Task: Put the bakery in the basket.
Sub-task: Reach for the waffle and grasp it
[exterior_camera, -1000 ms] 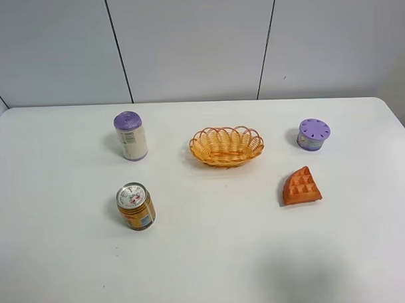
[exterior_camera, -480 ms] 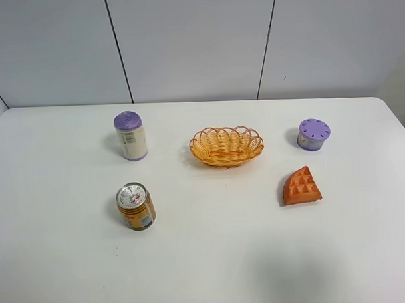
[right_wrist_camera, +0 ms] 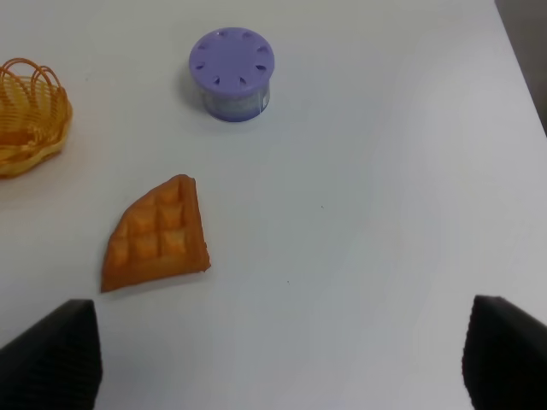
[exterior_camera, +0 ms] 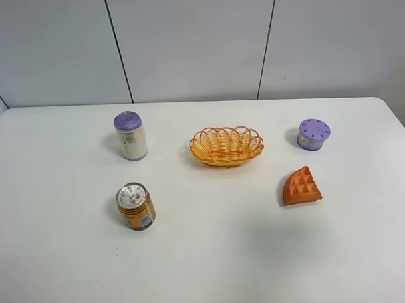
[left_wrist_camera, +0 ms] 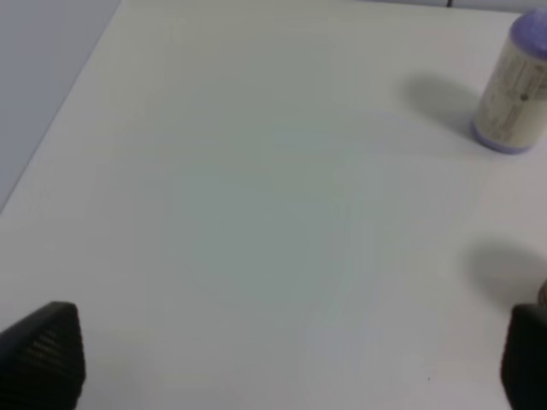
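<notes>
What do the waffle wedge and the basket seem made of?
Orange-brown wedge-shaped toy pastry: likely matte moulded plastic or foam; uniform colour, crisp square dents. Yellow-orange oval woven basket: slightly glossy wicker-like strands, possibly plastic, looped at the rim.

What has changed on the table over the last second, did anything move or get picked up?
Nothing visibly changed. The bakery lies untouched on the table, apart from the basket. The purple-capped can, the orange can and the purple-lidded container stand where they were. The left gripper and the right gripper are open and hold nothing.
</notes>
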